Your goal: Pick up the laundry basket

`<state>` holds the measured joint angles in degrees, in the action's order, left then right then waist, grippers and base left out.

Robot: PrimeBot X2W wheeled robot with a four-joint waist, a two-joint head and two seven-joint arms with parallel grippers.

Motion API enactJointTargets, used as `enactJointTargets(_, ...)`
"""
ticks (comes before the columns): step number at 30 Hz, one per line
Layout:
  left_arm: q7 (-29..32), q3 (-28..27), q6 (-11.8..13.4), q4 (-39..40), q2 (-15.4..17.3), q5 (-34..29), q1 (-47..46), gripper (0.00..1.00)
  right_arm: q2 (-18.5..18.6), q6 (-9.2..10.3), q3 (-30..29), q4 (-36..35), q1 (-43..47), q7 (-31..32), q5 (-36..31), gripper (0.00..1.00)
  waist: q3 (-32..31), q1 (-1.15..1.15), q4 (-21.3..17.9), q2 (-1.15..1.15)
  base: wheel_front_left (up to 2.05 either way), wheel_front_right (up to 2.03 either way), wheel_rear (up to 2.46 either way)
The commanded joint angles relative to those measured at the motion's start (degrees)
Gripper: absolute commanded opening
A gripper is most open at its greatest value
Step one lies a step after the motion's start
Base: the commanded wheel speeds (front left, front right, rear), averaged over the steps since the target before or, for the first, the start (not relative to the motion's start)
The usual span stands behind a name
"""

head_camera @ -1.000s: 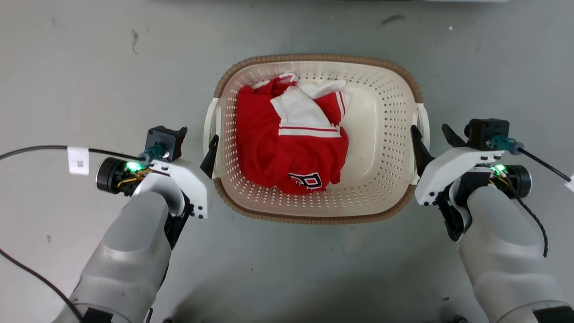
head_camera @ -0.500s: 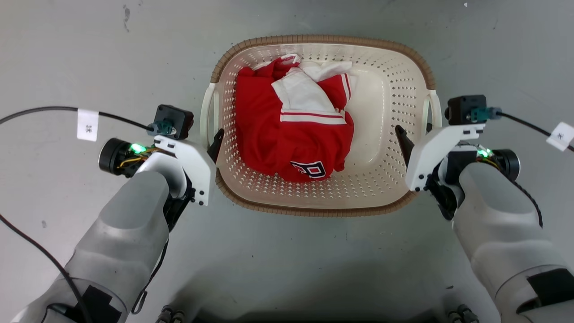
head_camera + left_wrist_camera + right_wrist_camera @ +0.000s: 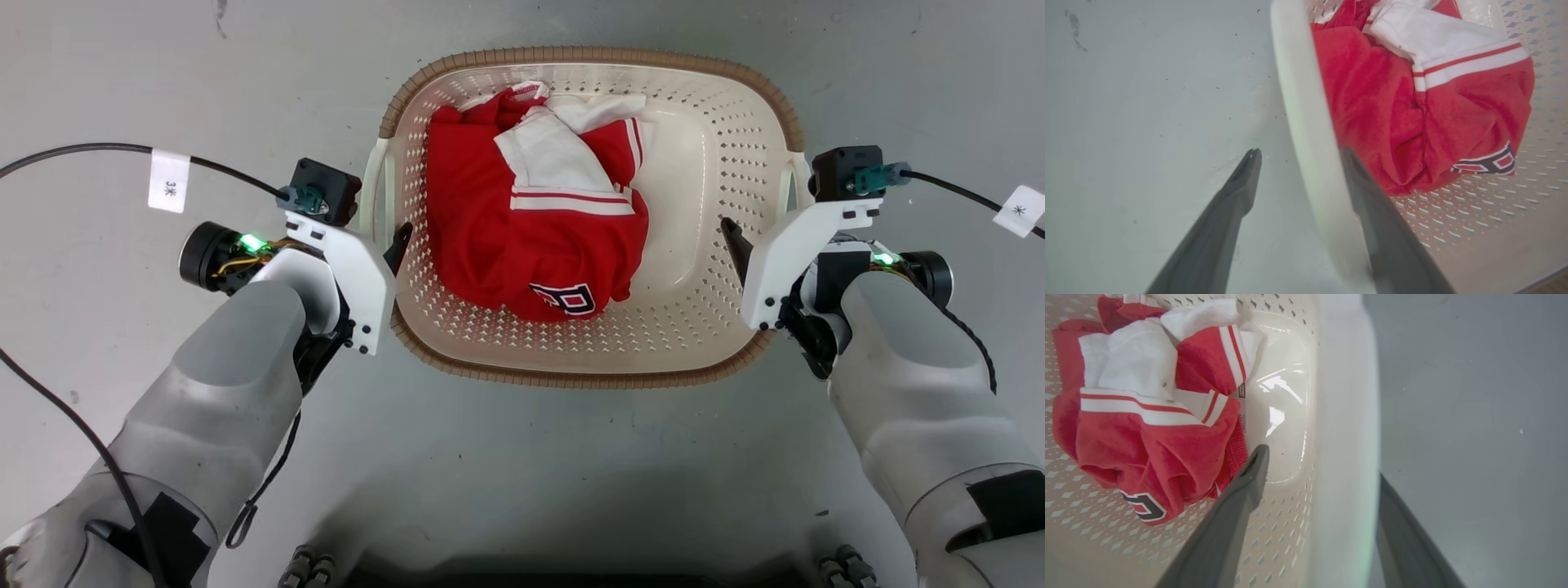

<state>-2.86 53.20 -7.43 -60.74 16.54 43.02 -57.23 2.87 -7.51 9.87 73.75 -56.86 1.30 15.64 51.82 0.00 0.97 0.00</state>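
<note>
Laundry basket (image 3: 694, 163) was seen resting upright on the grey floor (image 3: 571, 457), with a red and white garment (image 3: 531, 237) bunched inside. The left gripper (image 3: 1300, 152) was spread, its fingers set astride the basket's left rim, one inside and one outside. The right gripper (image 3: 1322, 463) was likewise spread astride the right rim.

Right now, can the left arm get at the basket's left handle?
Probably yes: the left gripper is open with a finger either side of the handle, nothing between.
</note>
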Motion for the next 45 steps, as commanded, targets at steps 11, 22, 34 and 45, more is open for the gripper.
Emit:
enactJointTargets(11, -0.4, 6.1, 0.1, -0.7, 1.0, 5.1, -1.8, 0.00, 0.0, 0.04, 1.8, 0.1, 0.4, -0.7, 3.2, 0.00, 0.5, 0.00, 0.3, 0.00, 0.00, 0.00, 0.00)
enactJointTargets(22, -1.7, 12.0, 0.1, 0.9, 2.0, 9.6, -1.6, 0.00, 0.4, -0.06, 1.5, 0.1, 1.4, 1.1, -0.6, 0.00, -2.5, 0.00, 0.0, 0.00, 0.00, 0.00, 0.00)
enactJointTargets(34, 8.1, 18.8, 0.0, 7.4, 5.5, 17.1, 1.6, 0.00, 0.5, -0.05, 0.9, 0.3, 3.7, 17.4, -8.7, 0.00, -14.2, 0.00, -1.0, 0.00, 0.00, 0.00, 0.00)
enactJointTargets(45, 23.1, 20.3, 0.0, 14.4, 10.2, 21.1, 5.9, 0.00, 0.7, -0.11, 8.9, -1.8, 5.8, 35.8, -1.9, 0.00, -31.3, 0.00, -2.6, 0.00, 0.00, 0.00, 0.00)
